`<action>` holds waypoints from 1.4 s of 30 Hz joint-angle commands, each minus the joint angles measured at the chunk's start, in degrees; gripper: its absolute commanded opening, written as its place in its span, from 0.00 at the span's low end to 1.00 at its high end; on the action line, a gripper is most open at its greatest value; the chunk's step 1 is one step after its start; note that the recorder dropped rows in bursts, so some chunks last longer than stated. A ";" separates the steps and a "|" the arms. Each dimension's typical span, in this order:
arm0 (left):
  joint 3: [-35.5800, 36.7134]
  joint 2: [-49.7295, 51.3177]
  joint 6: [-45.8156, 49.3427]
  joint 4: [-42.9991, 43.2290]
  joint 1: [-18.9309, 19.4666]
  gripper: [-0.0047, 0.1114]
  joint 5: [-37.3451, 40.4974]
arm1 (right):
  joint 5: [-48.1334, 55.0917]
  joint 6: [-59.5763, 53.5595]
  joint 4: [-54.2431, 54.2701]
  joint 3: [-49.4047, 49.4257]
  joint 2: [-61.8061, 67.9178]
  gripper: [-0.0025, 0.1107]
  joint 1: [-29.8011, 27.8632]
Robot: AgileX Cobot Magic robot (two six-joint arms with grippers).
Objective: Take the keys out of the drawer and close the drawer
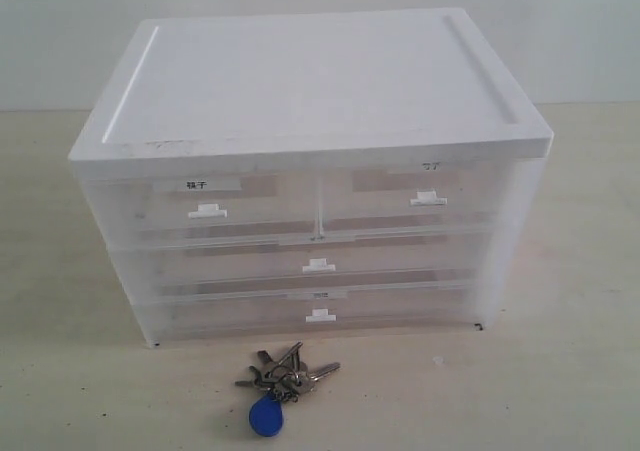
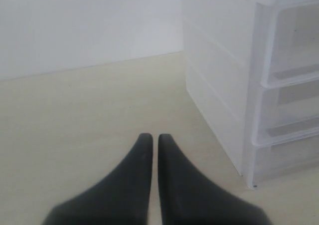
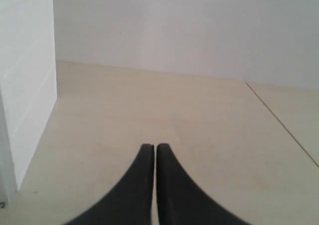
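A white plastic cabinet (image 1: pixel 300 81) is sitting on a pale table (image 1: pixel 570 381). The keys (image 1: pixel 288 371), with their blue fob (image 1: pixel 266 417), are lying on the table just in front of it. The drawer (image 1: pixel 428 199), upper right, is sitting pushed in. The left gripper (image 2: pixel 151 137) and right gripper (image 3: pixel 151 147) are hovering over bare table, jaws pressed together, holding nothing.

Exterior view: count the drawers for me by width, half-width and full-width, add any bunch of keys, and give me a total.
Half-width drawers: 2
Full-width drawers: 2
Bunch of keys: 1
Total: 5
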 commanded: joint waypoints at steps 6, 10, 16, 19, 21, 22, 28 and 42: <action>0.15 -0.08 0.44 -0.62 0.16 0.08 0.10 | 5.85 0.16 -0.86 0.40 -0.39 0.02 -0.24; 0.15 -0.08 0.44 -0.62 0.16 0.08 0.10 | 6.58 1.98 -0.67 0.40 -0.39 0.02 -0.24; 0.15 -0.08 0.44 -0.62 0.16 0.08 0.10 | 6.58 2.58 -0.67 0.40 -0.39 0.02 -0.24; 0.15 -0.08 0.44 -0.62 0.16 0.08 0.10 | 6.04 2.58 -0.67 0.40 -0.39 0.02 -0.24; 0.15 -0.08 0.44 -0.62 0.16 0.08 0.10 | 6.17 2.58 -0.67 0.40 -0.39 0.02 -0.24; 0.15 -0.08 0.44 -0.62 0.16 0.08 0.10 | 6.17 2.58 -0.67 0.40 -0.39 0.02 -0.24; 0.15 -0.08 0.44 -0.62 0.16 0.08 0.10 | 6.17 2.58 -0.67 0.40 -0.39 0.02 -0.24; 0.15 -0.08 0.44 -0.62 0.16 0.08 0.10 | 6.17 2.58 -0.67 0.40 -0.39 0.02 -0.24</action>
